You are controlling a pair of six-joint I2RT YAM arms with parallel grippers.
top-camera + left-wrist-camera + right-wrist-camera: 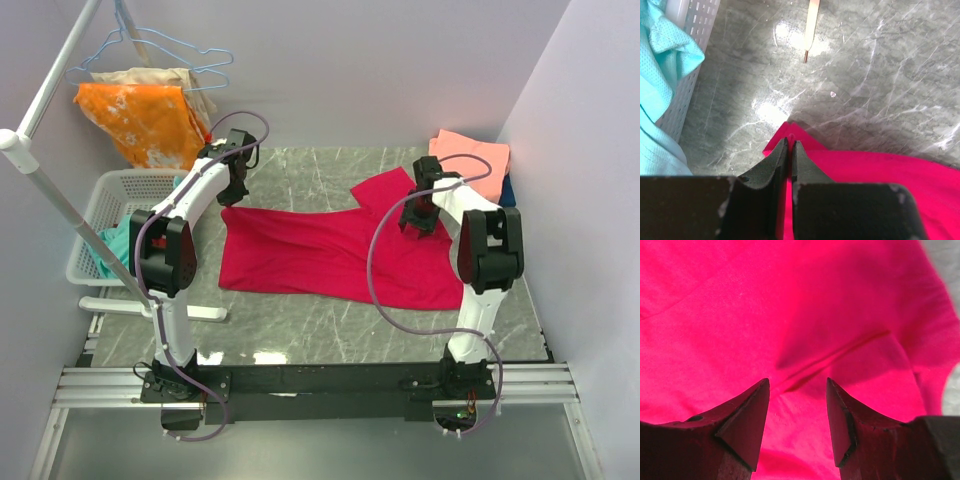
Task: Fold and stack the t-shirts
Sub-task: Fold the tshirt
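Note:
The crimson t-shirt (330, 255) lies spread across the middle of the table, one sleeve (385, 190) pointing to the back. My left gripper (235, 192) is at its far left corner, shut on the red cloth (850, 175), a strip of which shows between the closed fingers at the gripper's tips (790, 142). My right gripper (416, 216) hangs over the shirt's right part with its jaws open (797, 382); only red cloth (790, 305) lies beneath them, nothing between. A salmon-pink t-shirt (470, 155) lies at the back right on top of a dark blue one (508, 190).
A white basket (105, 205) holding a turquoise cloth (115, 245) stands at the table's left edge, close to the left gripper; its wall (695, 30) shows in the left wrist view. An orange blotched cloth (145, 120) hangs from the rack (50, 190) at the back left.

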